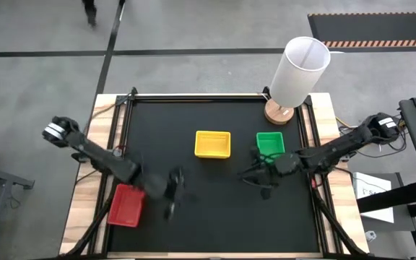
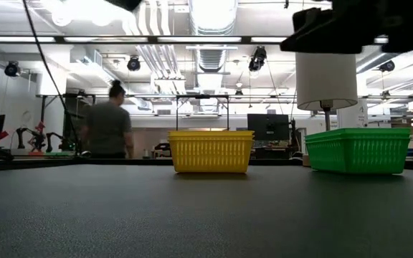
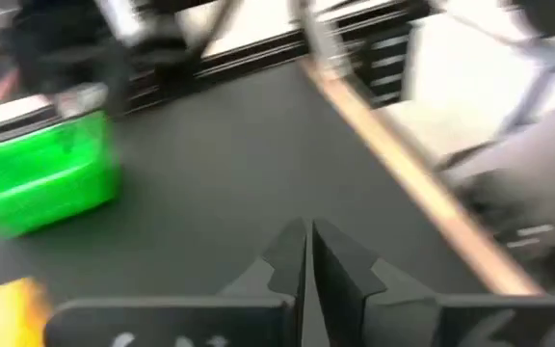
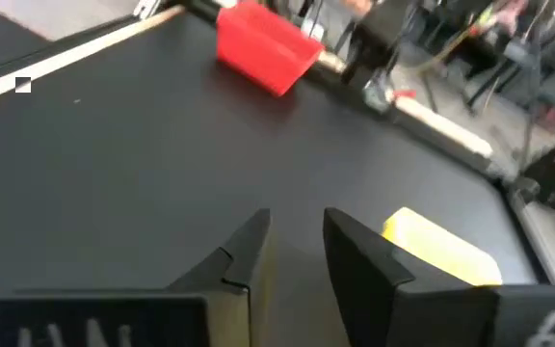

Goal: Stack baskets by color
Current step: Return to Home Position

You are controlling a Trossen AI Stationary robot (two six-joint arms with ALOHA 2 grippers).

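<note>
"Near the white cylinder, just off its wooden base, sit the green baskets. The yellow baskets are one place farther from the cylinder, in line with them. The red baskets are well apart from it, at the diagonally opposite corner of the mat."

"So one pile per colour. Is the sorting finished?"

"I'd say so. No loose basket shows anywhere, though I can't count the layers in each pile. What's in hand now looks like taking the arms home."

"Are the grippers carrying anything?"

"Nothing. The left gripper hangs over the mat far from the cylinder, between the yellow baskets and the red ones and nearer the red. Its fingers are pressed flat together with nothing caught in them. The right gripper hovers on the far side of the green baskets from the cylinder, fingers parted, nothing between."

"What does the next move ask of them?"

"Mostly care. Each arm should lift before it swings back, I reckon — the right one has the green pile and the cylinder close to its path, and the left one passes beside the red pile. A clipped stack would undo the job. No grasp is needed, only a clean retreat."
</note>
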